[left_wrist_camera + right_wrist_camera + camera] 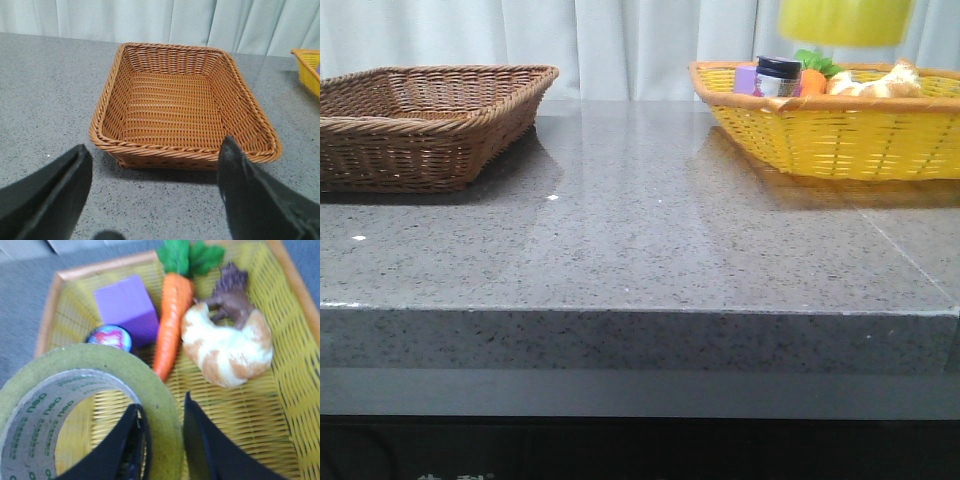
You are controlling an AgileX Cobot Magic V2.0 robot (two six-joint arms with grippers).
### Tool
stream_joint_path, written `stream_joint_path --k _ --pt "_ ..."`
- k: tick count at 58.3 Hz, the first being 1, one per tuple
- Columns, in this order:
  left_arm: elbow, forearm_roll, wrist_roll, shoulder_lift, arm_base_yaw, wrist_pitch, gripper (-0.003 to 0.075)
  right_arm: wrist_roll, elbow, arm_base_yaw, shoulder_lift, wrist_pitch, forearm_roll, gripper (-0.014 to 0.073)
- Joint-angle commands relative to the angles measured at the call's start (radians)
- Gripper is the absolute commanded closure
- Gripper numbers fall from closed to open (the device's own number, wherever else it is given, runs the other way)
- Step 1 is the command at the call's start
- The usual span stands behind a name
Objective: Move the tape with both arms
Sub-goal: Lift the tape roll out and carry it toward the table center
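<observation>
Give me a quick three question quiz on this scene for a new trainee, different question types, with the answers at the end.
1. True or false: the right gripper is closed on the wall of the tape, one finger inside the core and one outside.
2. Multiple choice: what lies in the brown wicker basket in front of the left gripper? A) a carrot B) a purple block C) nothing visible
3. Fill in: the tape is held above the ______ basket.

Key
1. True.
2. C. The carrot and purple block lie in the other basket.
3. Yellow.
</observation>
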Motion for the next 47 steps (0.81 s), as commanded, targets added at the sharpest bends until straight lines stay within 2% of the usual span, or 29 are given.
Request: stream_joint_path --k 1,15,23,30,39,47 --pt "-0.036 -0.010 -0.011 0.009 0.001 -0.071 0.0209 -0.030 -0.001 0.040 -0.123 -0.092 0.013 0.0507" --pt "-0.036 -0.010 -0.011 0.009 0.001 -0.071 0.0209 -0.060 0.129 0.241 -0.250 -0.137 0.013 0.0507" --pt "-0.036 -0.010 -0.011 0.009 0.001 -0.071 0.0209 -0.060 0.198 0.363 -0.248 -0.141 0.013 0.0507" --pt "-0.036 -0.010 -0.011 0.009 0.001 -0.071 0.0209 -0.060 0.289 0.471 -0.242 -0.217 0.013 0.0507" --pt "-0.036 -0.010 -0.011 0.009 0.001 -0.071 0.0209 -0.060 0.412 0.551 -0.233 -0.320 0.013 0.0507" --pt "-0.036 -0.010 -0.011 0.009 0.001 -0.071 0.0209 -0.060 0.445 0.574 -0.175 -0.338 0.013 0.0507"
